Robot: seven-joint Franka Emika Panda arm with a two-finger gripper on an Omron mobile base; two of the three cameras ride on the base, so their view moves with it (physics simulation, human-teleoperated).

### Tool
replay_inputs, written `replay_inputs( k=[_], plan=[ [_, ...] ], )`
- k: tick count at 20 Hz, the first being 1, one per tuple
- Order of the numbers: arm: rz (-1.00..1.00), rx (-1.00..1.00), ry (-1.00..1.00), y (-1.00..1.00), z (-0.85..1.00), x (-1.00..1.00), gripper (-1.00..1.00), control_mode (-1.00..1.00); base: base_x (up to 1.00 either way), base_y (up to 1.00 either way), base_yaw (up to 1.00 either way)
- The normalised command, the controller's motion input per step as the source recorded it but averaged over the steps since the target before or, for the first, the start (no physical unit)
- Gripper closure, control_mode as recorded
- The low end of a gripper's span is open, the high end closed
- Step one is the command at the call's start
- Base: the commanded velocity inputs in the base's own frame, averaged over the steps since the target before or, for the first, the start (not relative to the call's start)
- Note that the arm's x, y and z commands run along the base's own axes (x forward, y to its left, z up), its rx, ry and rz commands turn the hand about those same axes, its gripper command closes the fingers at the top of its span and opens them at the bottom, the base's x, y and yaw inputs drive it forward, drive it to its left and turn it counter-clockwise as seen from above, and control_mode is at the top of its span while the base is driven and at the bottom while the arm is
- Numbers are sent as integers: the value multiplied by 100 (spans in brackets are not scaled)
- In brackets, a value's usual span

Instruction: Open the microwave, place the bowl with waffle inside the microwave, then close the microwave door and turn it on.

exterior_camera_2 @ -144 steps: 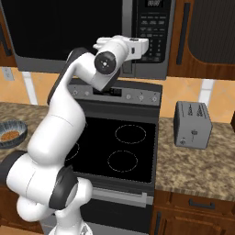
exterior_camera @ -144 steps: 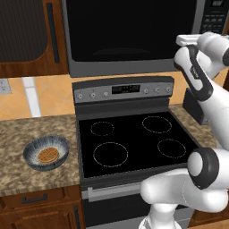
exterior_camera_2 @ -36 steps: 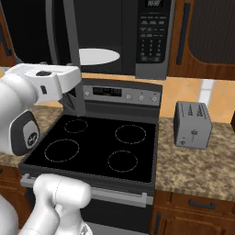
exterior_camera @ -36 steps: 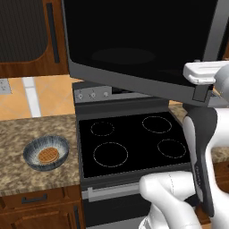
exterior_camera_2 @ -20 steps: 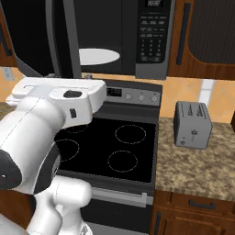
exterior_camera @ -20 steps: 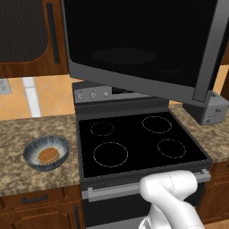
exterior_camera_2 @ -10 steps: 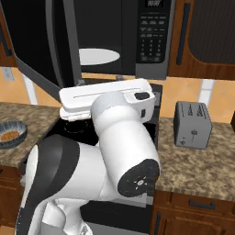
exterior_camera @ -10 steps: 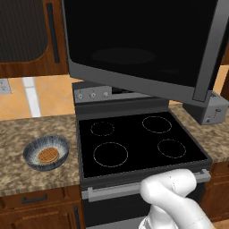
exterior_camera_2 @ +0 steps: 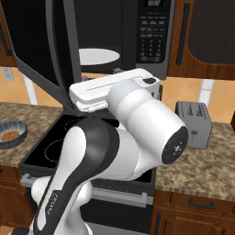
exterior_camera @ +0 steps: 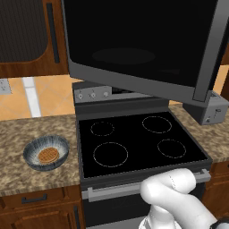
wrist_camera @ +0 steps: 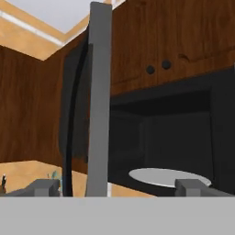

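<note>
The microwave (exterior_camera_2: 119, 36) stands open, with its white turntable (exterior_camera_2: 98, 57) in sight and the button panel (exterior_camera_2: 153, 36) on its right. The microwave door (exterior_camera: 138, 44) is swung far out over the stove. Its grey edge (wrist_camera: 98, 105) rises straight ahead in the hand view, some way beyond the tips. My gripper (wrist_camera: 118, 188) is open with nothing held, and the turntable (wrist_camera: 167, 176) lies ahead to its right. The bowl (exterior_camera: 46, 153) sits on the counter left of the stove, holding the waffle (exterior_camera: 48, 155). It also appears as the bowl (exterior_camera_2: 11, 133) at the left edge.
The black stove top (exterior_camera: 134, 143) lies below the open door. A grey toaster (exterior_camera_2: 194, 124) stands on the right counter. Brown cabinets (exterior_camera_2: 206, 36) flank the microwave. My bulky arm (exterior_camera_2: 137, 133) fills the middle of the right base view.
My arm has swung round in front of the stove, nearer the right base camera. The door stays wide open and the bowl has not moved.
</note>
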Motion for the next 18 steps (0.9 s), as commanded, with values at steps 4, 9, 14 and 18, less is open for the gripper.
replay_inputs(
  k=[4,9,14,18],
  plan=[
    [7,0,2,50,-4,27,-100,-100,0,0,0],
    [6,0,0,43,-9,23,-100,-100,0,0,0],
    [8,0,0,28,-14,8,-100,-100,0,0,0],
    [9,0,0,30,-7,5,-100,-100,0,0,0]
  ],
)
